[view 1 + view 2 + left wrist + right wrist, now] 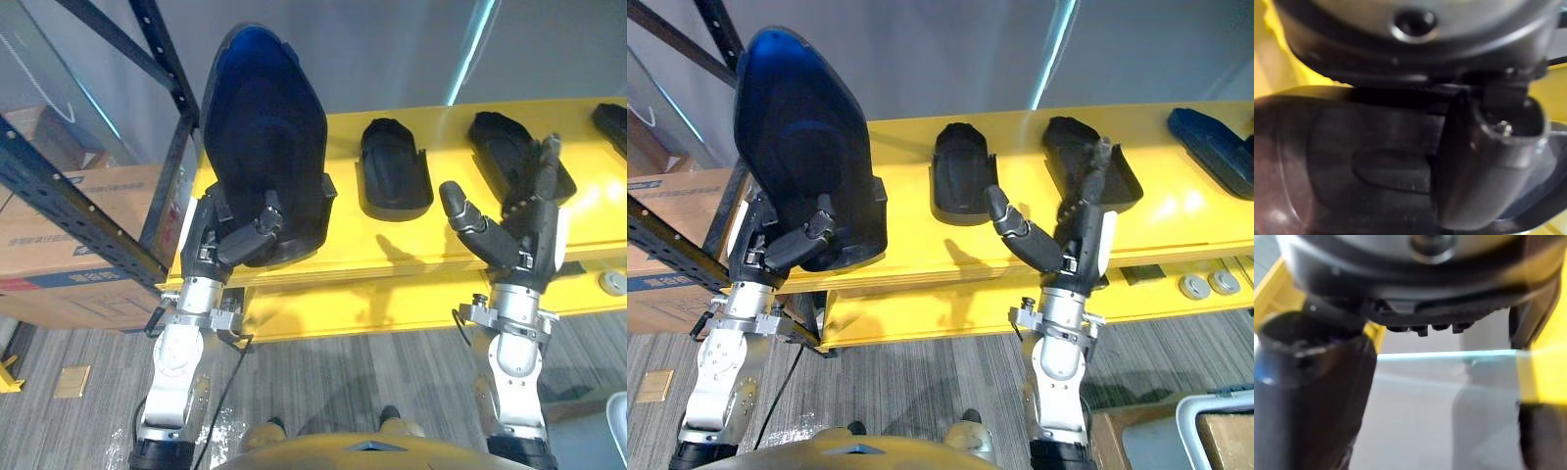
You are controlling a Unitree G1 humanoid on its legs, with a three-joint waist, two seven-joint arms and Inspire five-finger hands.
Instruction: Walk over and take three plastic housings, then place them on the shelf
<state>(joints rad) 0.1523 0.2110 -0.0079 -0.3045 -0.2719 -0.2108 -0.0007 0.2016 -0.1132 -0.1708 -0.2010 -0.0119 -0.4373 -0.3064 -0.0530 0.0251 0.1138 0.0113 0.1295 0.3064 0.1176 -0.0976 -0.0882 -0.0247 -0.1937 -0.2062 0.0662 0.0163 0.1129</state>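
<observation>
Over the shelf (pixel 451 137), left hand (pixel 211 245) clamps a housing (pixel 265 127); right hand (pixel 514 245) hangs splayed. Gripped low, it may topple.

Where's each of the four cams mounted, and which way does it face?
Left eye view: on the head, looking down at the yellow shelf; shows the left robot hand gripping a blue housing.
Right eye view: beside it, shares that scene; right robot hand open.
Left wrist view: along the left robot hand onto the blue housing.
Right wrist view: along the right robot hand toward the grey wall.
</observation>
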